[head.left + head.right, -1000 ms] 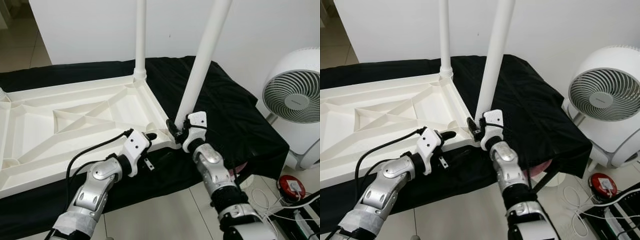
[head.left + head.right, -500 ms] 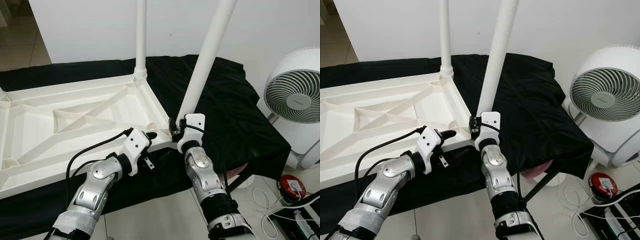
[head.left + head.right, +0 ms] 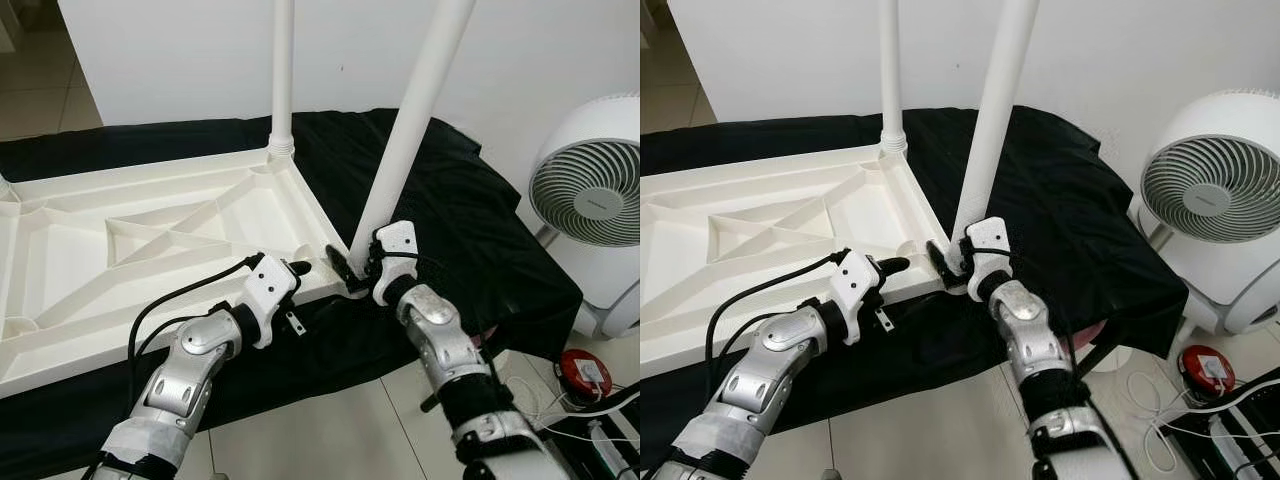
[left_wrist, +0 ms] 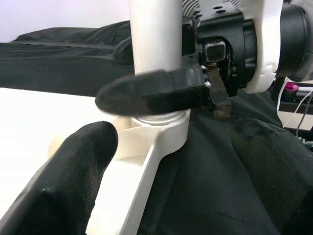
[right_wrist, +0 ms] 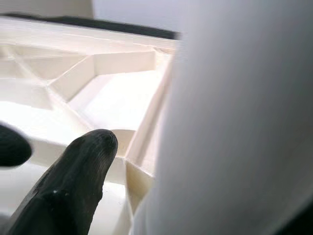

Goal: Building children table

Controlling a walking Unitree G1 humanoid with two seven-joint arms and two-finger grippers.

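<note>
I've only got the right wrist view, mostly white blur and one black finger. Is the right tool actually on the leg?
Observer: No, the right tool is open around the near leg, just above its corner socket.
Operator: Where's the left tool?
Observer: The left tool is open at the tabletop's near edge beside that corner, one finger over the plastic, the other over the black cloth.
Operator: Any other leg fitted?
Observer: The far leg stands upright in the far corner.
</note>
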